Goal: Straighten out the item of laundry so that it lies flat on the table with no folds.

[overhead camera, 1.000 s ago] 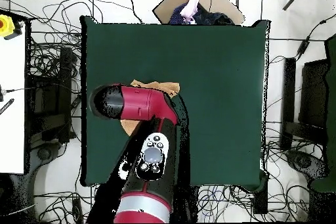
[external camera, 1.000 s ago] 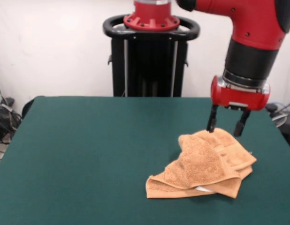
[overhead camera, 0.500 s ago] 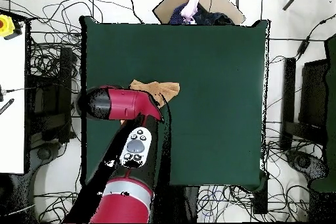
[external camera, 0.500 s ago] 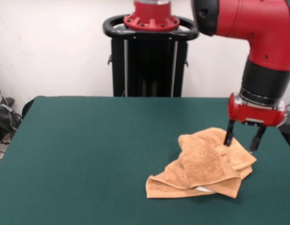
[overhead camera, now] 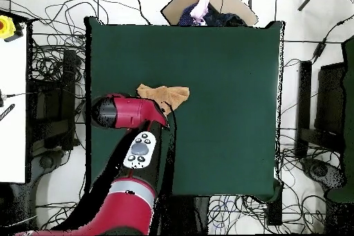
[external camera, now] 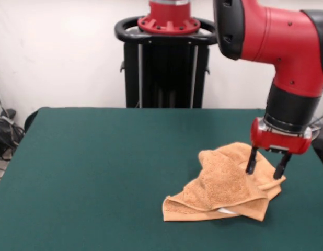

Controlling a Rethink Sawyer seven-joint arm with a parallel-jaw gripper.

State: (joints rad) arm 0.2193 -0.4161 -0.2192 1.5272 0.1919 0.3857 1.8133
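Observation:
The orange-tan towel point(external camera: 229, 183) lies crumpled and folded over itself on the dark green table point(external camera: 99, 167), right of centre in the front view, with a bit of white showing under its front fold. My gripper point(external camera: 265, 168) is open, its two black fingers pointing down just over the towel's right part, tips at the cloth. In the overhead view the towel point(overhead camera: 166, 96) shows at the table's point(overhead camera: 221, 109) left part, partly hidden by my red arm point(overhead camera: 128, 112); the gripper itself is hidden there.
The robot's black pedestal point(external camera: 166, 68) stands behind the table's far edge. Cables lie on the floor around the table point(overhead camera: 48, 74). A cardboard piece and dark cloth lie beyond the table's top edge in the overhead view point(overhead camera: 207, 8).
My gripper moved a little right and lower onto the towel's right part. The towel has not visibly moved.

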